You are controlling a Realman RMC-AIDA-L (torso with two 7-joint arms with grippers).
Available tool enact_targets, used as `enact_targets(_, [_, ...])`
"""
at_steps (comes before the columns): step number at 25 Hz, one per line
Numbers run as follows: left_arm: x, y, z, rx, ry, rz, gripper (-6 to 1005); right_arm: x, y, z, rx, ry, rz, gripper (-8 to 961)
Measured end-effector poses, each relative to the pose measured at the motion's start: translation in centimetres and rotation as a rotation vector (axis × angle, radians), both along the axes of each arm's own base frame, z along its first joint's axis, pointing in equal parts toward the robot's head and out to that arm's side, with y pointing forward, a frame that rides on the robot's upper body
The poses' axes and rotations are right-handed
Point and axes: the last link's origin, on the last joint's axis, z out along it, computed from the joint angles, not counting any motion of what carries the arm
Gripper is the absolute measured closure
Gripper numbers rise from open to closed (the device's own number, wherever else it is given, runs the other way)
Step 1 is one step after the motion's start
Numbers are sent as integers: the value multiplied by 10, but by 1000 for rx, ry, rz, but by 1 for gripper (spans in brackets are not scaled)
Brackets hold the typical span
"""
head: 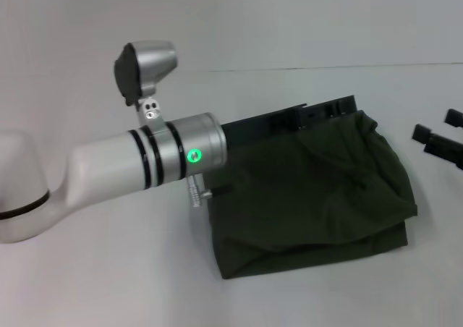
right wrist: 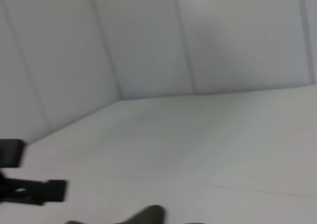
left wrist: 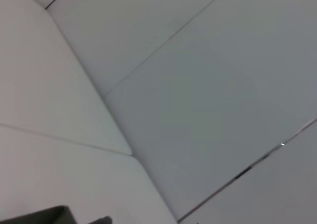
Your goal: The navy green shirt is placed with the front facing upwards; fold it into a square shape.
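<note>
Across shirt (head: 311, 197) — left pincer (head: 329, 111)

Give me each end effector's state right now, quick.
Left end effector: at the folded navy green shirt's far edge; cannot be told.
Right end effector: off the shirt's right side, holding nothing; looks open.

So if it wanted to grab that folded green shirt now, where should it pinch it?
Probably the near right corner of the navy green shirt, coming in from the right side, where the right pincer waits just off the cloth. The layers there stack into a free, raised edge. The left pincer lies along the far edge, so that side is taken.
</note>
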Motion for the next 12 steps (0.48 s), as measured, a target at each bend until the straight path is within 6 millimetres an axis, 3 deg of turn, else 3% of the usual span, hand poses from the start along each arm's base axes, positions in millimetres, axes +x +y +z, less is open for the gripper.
enact_targets(8, [-20,-11,28,99,-62,-125,44,-33,-2,-41,-209,-34,161,67])
enact_targets(12, [-35,-12,42,130,-79,-111,46,-40,6,-56,-258,-96,161,68])
